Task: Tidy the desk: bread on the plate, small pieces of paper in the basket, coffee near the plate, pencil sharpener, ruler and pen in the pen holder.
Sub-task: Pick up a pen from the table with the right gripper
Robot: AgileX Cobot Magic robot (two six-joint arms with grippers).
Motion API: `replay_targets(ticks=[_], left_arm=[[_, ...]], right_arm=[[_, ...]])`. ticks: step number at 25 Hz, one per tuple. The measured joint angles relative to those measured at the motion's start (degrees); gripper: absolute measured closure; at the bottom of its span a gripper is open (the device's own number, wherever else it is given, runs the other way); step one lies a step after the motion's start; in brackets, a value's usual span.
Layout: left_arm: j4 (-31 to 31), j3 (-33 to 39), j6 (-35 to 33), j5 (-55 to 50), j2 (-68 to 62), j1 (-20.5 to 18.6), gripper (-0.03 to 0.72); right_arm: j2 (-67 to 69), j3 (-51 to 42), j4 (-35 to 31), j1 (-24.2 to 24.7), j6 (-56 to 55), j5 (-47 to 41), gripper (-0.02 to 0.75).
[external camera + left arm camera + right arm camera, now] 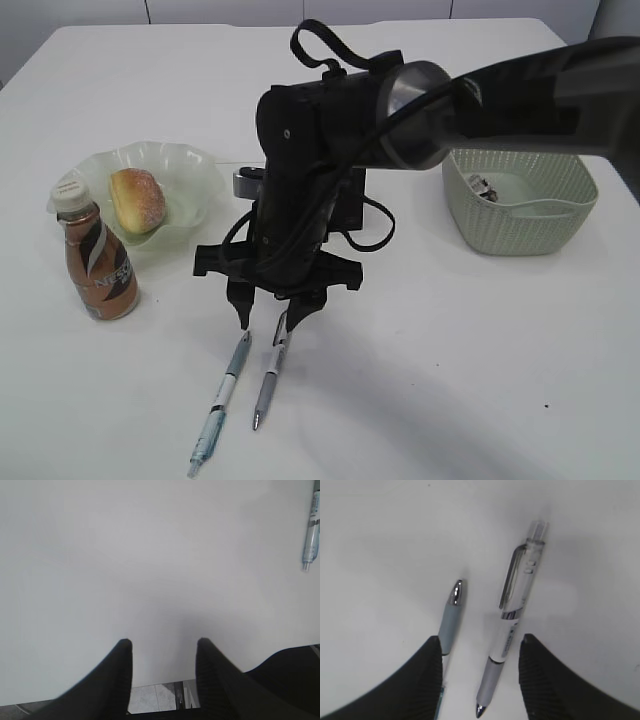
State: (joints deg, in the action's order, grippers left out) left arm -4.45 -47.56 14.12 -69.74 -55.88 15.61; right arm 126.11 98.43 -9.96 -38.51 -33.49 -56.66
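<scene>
Nearest the camera in the exterior view, two pens lie side by side on the desk (pixel 480 380): a blue-grip pen (pixel 220 404) at seven o'clock and a grey-grip pen (pixel 269 377) just beside it. The right gripper (pixel 265 318) hangs over their upper ends, jaws spread, pinching nothing; the wrist view shows both pens between its fingers. The step looks like pen pickup; next it must settle on one pen and close. The left gripper (pixel 162 652) hovers spread over bare desk. Farther back, coffee (pixel 96 260) stands touching the plate (pixel 190 170) holding bread (pixel 137 200) at ten o'clock; the basket (pixel 520 205) sits at two o'clock.
</scene>
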Motion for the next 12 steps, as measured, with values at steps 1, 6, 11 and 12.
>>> replay_targets(ticks=[1, 6, 11, 12], left_arm=[[0.00, 0.00, 0.00, 0.00, 0.00, 0.00, 0.381], [0.00, 0.00, 0.00, 0.00, 0.00, 0.00, 0.381], [0.00, 0.00, 0.00, 0.00, 0.00, 0.00, 0.381], [0.00, 0.00, 0.00, 0.00, 0.00, 0.00, 0.381]], right_arm=[[0.00, 0.00, 0.00, 0.00, -0.05, 0.00, 0.342], [0.00, 0.00, 0.00, 0.00, -0.17, 0.00, 0.341], [1.07, 0.00, 0.12, 0.00, -4.49, -0.38, 0.341], [1.37, 0.00, 0.35, 0.00, -5.01, -0.38, 0.341]])
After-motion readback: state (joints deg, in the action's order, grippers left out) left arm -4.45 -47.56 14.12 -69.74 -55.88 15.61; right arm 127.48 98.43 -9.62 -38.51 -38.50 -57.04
